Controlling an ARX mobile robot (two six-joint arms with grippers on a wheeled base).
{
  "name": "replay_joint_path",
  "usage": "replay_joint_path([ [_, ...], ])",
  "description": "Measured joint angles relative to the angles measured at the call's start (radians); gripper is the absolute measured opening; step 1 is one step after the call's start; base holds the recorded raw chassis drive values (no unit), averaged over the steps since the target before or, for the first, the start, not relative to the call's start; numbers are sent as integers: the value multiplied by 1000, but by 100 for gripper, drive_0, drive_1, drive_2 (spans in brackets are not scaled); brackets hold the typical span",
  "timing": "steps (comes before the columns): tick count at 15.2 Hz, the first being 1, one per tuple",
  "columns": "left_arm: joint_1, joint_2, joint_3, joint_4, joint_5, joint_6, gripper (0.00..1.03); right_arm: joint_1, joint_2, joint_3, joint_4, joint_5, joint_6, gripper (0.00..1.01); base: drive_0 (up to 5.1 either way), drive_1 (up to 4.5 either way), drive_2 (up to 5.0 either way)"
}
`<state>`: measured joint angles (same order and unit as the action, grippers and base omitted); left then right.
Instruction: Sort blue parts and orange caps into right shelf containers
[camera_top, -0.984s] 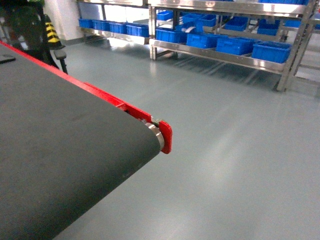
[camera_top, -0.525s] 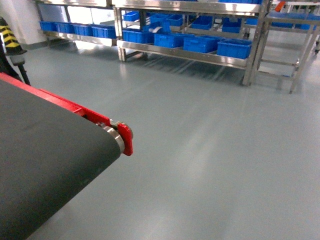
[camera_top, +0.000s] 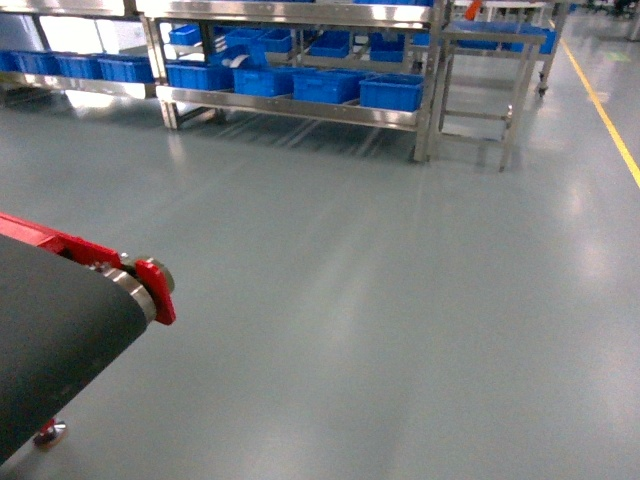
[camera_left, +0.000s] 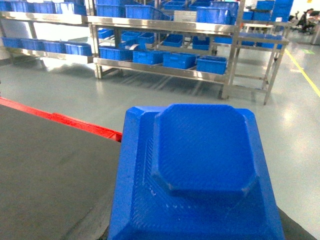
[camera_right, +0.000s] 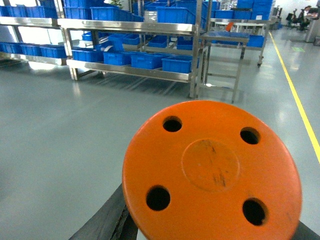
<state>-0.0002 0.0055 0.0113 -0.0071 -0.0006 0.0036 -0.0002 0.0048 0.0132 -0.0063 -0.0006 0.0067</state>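
Observation:
A bright blue part (camera_left: 200, 170), square with a raised flat centre, fills the left wrist view; my left gripper (camera_left: 200, 236) is shut on it, the jaws almost wholly hidden beneath it. An orange cap (camera_right: 212, 172), round with holes in its flat top, fills the right wrist view, and my right gripper (camera_right: 210, 235) is shut on it, one dark finger (camera_right: 102, 220) showing at its lower left. Blue shelf containers (camera_top: 392, 92) sit on steel racks across the floor, also seen as containers (camera_left: 211, 64) and containers (camera_right: 176, 64). Neither gripper shows in the head view.
The dark conveyor belt (camera_top: 50, 330) with its red end plate (camera_top: 158, 288) is at the lower left; the belt (camera_left: 50, 165) also lies under the left gripper. Grey floor stretches to the racks. A steel trolley (camera_top: 480, 60) stands right of them, beside a yellow floor line (camera_top: 600, 100).
The head view has swung to the right: the conveyor end has slid from the middle to the lower left, the racks have shifted left, and the yellow line has come into view.

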Motion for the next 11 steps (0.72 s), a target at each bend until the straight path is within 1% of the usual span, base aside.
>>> replay_joint_path([
  [11, 0, 0, 0, 0, 0, 0, 42, 0, 0, 0, 0, 0, 0, 44, -160, -160, -160],
])
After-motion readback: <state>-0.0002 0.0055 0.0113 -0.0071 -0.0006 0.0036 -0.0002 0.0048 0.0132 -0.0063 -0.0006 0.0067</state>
